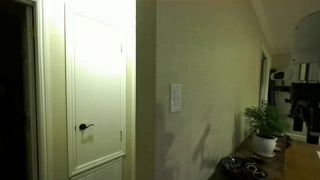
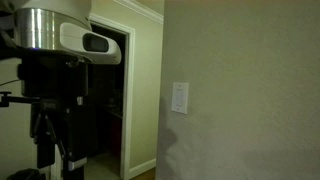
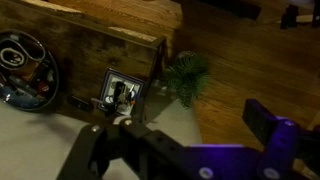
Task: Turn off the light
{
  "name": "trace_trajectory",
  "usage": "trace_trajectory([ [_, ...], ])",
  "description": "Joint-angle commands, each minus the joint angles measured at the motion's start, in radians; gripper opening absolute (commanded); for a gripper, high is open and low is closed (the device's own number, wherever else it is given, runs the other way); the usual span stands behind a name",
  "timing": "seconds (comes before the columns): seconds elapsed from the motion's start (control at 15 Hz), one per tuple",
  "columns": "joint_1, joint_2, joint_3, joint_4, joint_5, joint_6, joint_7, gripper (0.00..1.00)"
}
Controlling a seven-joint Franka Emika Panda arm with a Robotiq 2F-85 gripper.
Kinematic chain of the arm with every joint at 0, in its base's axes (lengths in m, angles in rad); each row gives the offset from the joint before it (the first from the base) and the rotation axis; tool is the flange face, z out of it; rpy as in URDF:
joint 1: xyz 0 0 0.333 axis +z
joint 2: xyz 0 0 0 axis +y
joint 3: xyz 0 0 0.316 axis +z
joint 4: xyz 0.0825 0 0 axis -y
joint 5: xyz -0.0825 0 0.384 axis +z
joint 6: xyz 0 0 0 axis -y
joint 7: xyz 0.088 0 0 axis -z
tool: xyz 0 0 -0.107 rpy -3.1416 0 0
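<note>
White light switch plate [image 1: 176, 97] on wall [image 1: 215, 50], potted plant [image 1: 265, 122] well aside.

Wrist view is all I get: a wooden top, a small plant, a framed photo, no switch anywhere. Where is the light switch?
Observer: The switch plate shows in both exterior views. It is white and set on a plain wall, with nothing touching it.
Operator: Anything nearby I might mistake for it?
Observer: A black lever door handle sits on the white door, lower than the plate and off to its side, past the wall's corner.
Operator: How does my plant relate to the plate?
Observer: In an exterior view the potted plant stands farther along that wall, lower than the plate and on the side away from the door.
</note>
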Motion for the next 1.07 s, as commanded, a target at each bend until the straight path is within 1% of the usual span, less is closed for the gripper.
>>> trace_trajectory([
  [0.0,0.006,0.000,-0.005,0.002,-0.003,-0.003,0.004,1.00],
  [0.4,0.006,0.000,-0.005,0.002,-0.003,-0.003,0.004,1.00],
  [0.6,0.021,0.017,0.000,0.008,0.006,0.011,0.002,1.00],
  [0.8,0.046,0.056,0.014,0.030,0.022,0.040,0.013,1.00],
  [1.0,0.064,0.134,0.036,0.074,0.053,0.097,0.056,1.00],
])
